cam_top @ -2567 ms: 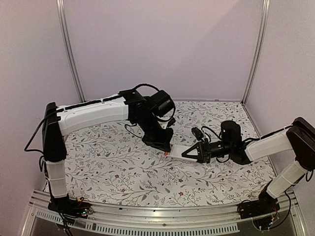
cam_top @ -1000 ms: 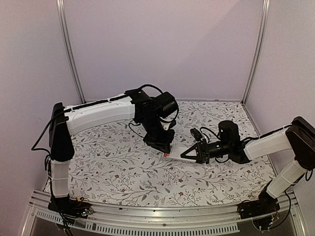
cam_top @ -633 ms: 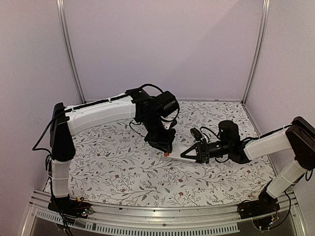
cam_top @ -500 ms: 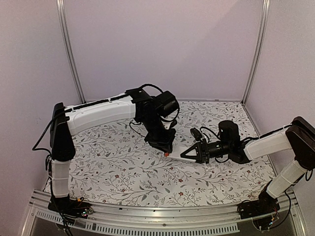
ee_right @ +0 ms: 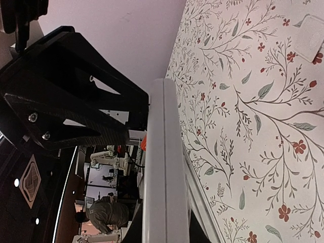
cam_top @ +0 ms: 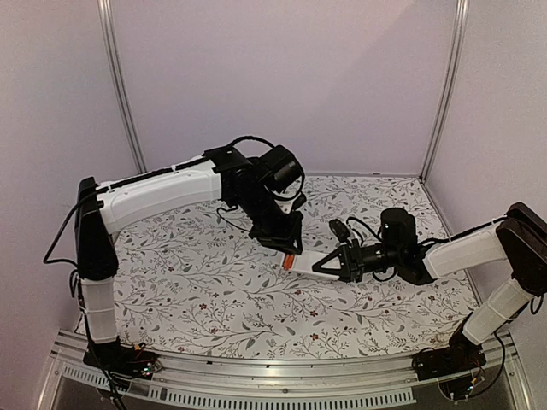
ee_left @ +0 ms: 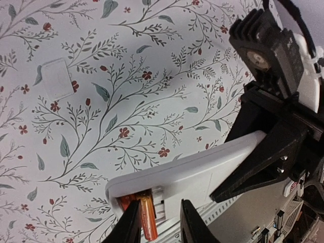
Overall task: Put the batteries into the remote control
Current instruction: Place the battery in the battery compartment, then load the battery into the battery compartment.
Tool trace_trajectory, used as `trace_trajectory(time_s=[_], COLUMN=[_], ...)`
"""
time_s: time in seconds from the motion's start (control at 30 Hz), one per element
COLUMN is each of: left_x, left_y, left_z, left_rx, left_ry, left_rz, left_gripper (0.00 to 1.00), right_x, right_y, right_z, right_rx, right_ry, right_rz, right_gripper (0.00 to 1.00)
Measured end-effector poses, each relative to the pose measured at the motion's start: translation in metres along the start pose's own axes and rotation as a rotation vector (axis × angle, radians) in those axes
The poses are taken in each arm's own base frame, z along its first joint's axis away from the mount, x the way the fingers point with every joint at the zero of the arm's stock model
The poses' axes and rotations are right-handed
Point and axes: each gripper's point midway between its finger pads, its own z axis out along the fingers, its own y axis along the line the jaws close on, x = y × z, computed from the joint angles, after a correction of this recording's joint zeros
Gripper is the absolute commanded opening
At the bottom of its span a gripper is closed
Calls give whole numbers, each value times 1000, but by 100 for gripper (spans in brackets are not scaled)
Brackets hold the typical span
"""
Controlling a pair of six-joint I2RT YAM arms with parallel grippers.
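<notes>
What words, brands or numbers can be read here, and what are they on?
No text is legible in any view.
Diamond-shaped emblem on a dark panel, right wrist view: too blurred to read.
Round sticker on the black ribbed housing, left wrist view: too small to read.
White plastic remote control: plain back, no print.

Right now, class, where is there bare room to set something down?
Free: tablecloth left of the remote control, and the near strip before the right gripper. Crowded: the middle, around the left gripper.
</notes>
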Motion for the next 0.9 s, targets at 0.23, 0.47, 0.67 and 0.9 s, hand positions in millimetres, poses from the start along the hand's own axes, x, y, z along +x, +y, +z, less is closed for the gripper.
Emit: trace_trajectory(time_s=[0.23,0.47,0.67,0.9], left_x=[-7,-7,8,20], left_y=[3,25,33,15], left_z=[-24,-52,-61,-95], left_rx=[47,74,124,178], left_ry=[-85,-229,-330,-457], left_rz=[-1,-22,89,414], left_gripper=[27,34,46,38], right_x=[0,1,2,6], right_y=[5,8,13,18], right_z=[0,0,0,-1], right_rx=[-18,-33,-50,-71], right_ry=[5,15,22,46], right_rz=[-8,-13,-22,-18], right_gripper=[0,0,0,0])
